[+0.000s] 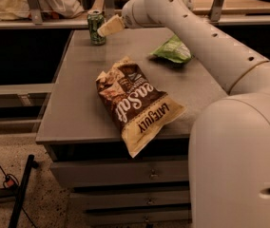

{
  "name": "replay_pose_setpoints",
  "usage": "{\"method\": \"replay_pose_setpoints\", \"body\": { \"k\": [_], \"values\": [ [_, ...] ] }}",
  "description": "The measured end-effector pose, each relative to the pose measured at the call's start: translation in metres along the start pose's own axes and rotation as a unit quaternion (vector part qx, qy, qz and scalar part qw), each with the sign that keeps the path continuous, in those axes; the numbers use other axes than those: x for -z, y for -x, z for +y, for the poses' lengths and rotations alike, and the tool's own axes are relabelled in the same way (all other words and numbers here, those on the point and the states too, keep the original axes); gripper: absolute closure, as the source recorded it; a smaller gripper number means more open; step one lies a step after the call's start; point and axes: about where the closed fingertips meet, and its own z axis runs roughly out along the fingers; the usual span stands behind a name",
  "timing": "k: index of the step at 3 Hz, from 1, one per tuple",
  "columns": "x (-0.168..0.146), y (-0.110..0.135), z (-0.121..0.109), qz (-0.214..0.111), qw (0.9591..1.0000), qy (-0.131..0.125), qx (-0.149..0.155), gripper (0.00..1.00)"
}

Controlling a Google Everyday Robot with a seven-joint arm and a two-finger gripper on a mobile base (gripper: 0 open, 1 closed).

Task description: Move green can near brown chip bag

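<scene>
The green can (pixel 95 28) stands upright at the far left corner of the grey cabinet top (pixel 78 94). The brown chip bag (pixel 136 102) lies flat near the front edge, its cream end hanging over the edge. My gripper (pixel 107 26) reaches in from the right at can height, its pale fingertips right beside the can's right side. The white arm runs from the lower right across the far side of the top.
A smaller green bag (pixel 173 50) lies at the far right of the top, partly behind my arm. Drawers (pixel 120 175) sit under the top. A rail and shelf with pale bundles (pixel 44 1) run behind the can. A black stand leg (pixel 21 189) is on the floor at left.
</scene>
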Motion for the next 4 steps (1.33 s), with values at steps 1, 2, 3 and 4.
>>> {"method": "replay_pose_setpoints", "body": {
  "k": [1,2,3,4],
  "values": [
    [-0.016,-0.003,0.001,0.005,0.9999,0.010,-0.013,0.00],
    [-0.033,-0.007,0.007,0.007,0.9995,0.030,-0.011,0.00],
    [-0.049,-0.010,0.012,0.006,0.9987,0.050,-0.007,0.00],
    [-0.063,-0.011,0.018,-0.002,0.9975,0.070,-0.005,0.00]
  ]
}}
